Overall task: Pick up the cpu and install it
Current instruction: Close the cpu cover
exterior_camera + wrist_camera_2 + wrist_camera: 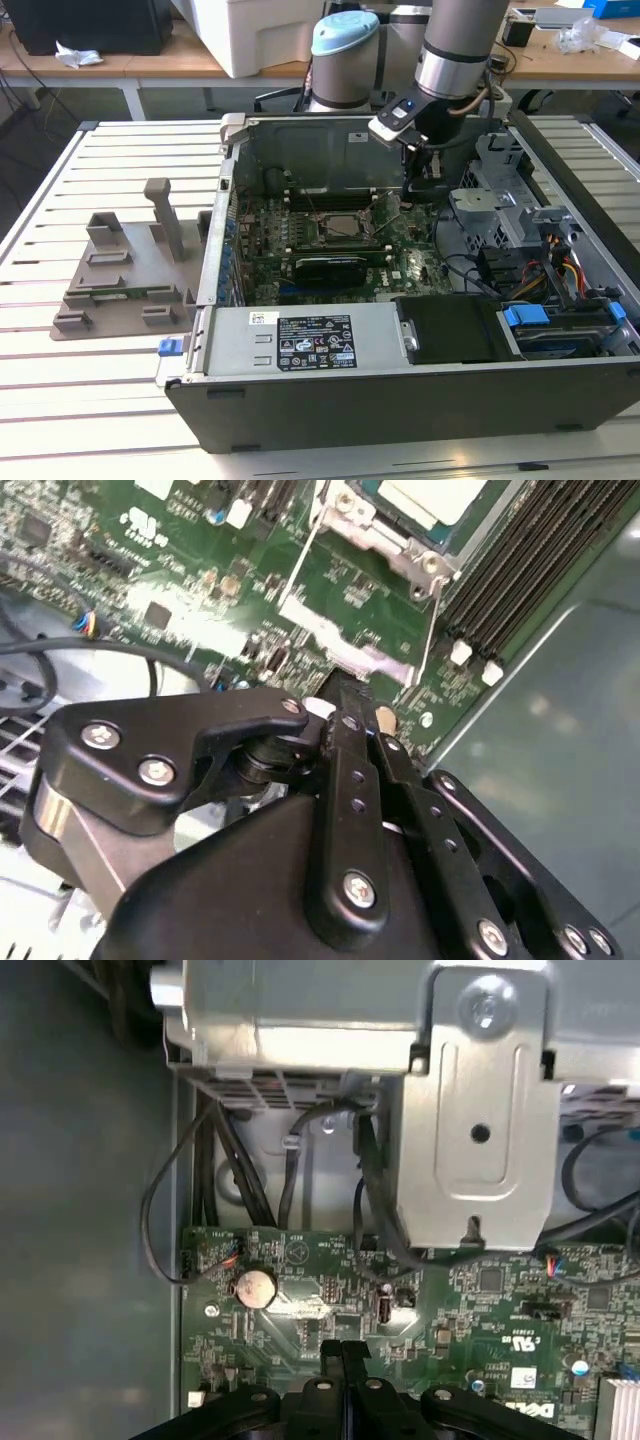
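An open computer case (400, 400) lies on the slatted table. The cpu (425, 492), a flat square with a pale top, lies inside the metal socket frame (385, 540) on the green motherboard (395, 262). In the exterior view the socket (335, 228) is at the board's middle. My gripper (425, 188) hangs low over the board, just to the exterior view's right of the socket. In both wrist views its black fingers (345, 730) are pressed together, with nothing visible between them. The fingertips (345, 1352) sit close above the board, near a thin wire lever (432, 610) of the socket.
A grey plastic fixture (125, 275) stands on the table at the exterior view's left. The power supply (310, 345) and a black cover (450, 330) fill the case's near side. A metal drive cage (480, 1110), loose cables (290, 1180) and a coin battery (254, 1287) surround the gripper.
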Motion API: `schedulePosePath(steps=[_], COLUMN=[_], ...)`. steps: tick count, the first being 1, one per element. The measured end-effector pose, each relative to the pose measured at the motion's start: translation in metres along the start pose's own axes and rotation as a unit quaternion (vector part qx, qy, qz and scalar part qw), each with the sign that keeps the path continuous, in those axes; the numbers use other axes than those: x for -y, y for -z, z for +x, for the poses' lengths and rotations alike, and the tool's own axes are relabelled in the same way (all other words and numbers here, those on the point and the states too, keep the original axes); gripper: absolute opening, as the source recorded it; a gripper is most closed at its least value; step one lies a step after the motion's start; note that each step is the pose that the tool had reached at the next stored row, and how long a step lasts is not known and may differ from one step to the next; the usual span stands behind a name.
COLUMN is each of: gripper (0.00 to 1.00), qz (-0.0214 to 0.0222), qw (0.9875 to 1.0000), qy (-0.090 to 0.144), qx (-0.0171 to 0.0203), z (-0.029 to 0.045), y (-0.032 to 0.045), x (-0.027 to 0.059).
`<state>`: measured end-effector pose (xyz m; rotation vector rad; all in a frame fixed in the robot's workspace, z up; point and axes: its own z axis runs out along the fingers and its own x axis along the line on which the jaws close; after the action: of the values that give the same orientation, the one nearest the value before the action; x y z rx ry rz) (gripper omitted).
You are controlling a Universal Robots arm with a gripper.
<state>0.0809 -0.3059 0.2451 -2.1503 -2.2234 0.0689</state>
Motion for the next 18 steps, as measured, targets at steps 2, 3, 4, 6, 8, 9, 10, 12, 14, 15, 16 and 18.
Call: schedulePosePath(steps=[2, 3, 4, 6, 8, 9, 10, 12, 14, 15, 16, 18], gripper=[0.11, 0.11, 0.11, 0.11, 0.11, 0.11, 0.11, 0.11, 0.11, 0.11, 0.11, 0.11], qz=[0.0000, 0.0000, 0.0000, 0.0000, 0.0000, -0.0001, -0.0002, -0.0005, -0.0007, -0.0006, -0.0006, -0.0006], qw=[1.0000, 1.0000, 1.0000, 1.0000, 1.0000, 1.0000, 1.0000, 1.0000, 1.0000, 1.0000, 1.0000, 1.0000], qy=[0.000, 0.000, 0.000, 0.000, 0.000, 0.000, 0.000, 0.000, 0.000, 0.000, 0.000, 0.000], qx=[0.0002, 0.0001, 0.0001, 0.0001, 0.0001, 0.0001, 0.0001, 0.0001, 0.0001, 0.0001, 0.0002, 0.0001], z=[0.0002, 0.0004, 0.0004, 0.0004, 0.0005, 0.0007, 0.0007, 0.0009, 0.0012, 0.0013, 0.0014, 0.0015], y=[-0.0011, -0.0014, -0.0015, -0.0016, -0.0016, -0.0020, -0.0021, -0.0024, -0.0030, -0.0034, -0.0037, -0.0039], x=[0.0074, 0.0108, 0.0133, 0.0151, 0.0153, 0.0191, 0.0219, 0.0274, 0.0357, 0.0406, 0.0437, 0.0464])
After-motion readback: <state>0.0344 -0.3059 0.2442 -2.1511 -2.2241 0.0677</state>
